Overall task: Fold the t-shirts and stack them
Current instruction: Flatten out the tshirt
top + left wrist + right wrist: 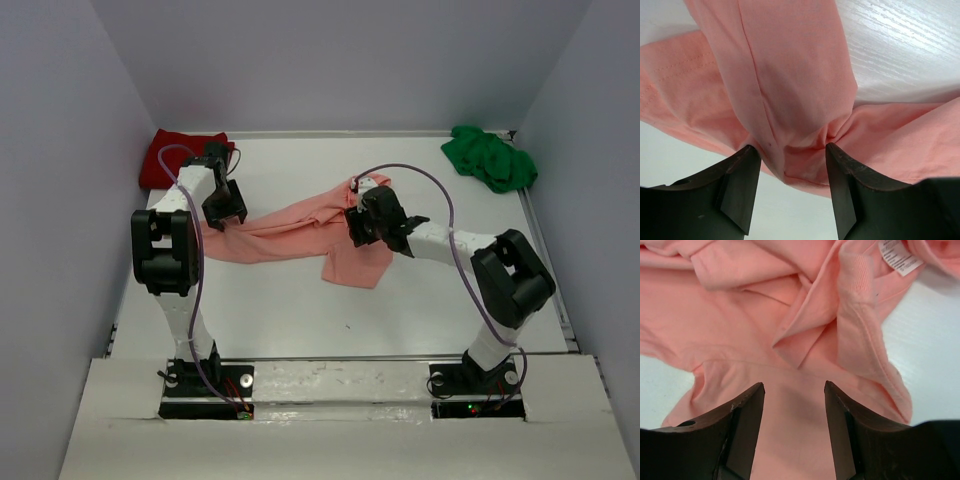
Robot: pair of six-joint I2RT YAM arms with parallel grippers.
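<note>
Across the middle of the tabletop [300, 320]: the salmon-pink t-shirt [290, 225], unfolded and rumpled, drawn out in a twisted band from left to right, with a wider flap toward the near edge at its right end. Down on the band's left end, the left claw [224, 208]; on its right end, by the collar, the right claw [366, 226].

From the left wrist: fingers [740, 185] apart, with a bunched ridge of pink cloth between them and creases at the inner edge of one tip. No clamp on the cloth to be seen.

From the right wrist: fingers [742, 425] likewise apart, with smooth pink cloth under and between them. Just past the tips, a folded pleat, the ribbed collar [857, 295] and a white label [899, 257].

At the far left corner, close beside the left claw, the dark red t-shirt [170, 158] in a compact pile. At the far right corner, the bright green t-shirt [490, 158] in a crumpled heap. All three shirts apart from one another, none stacked.
</note>
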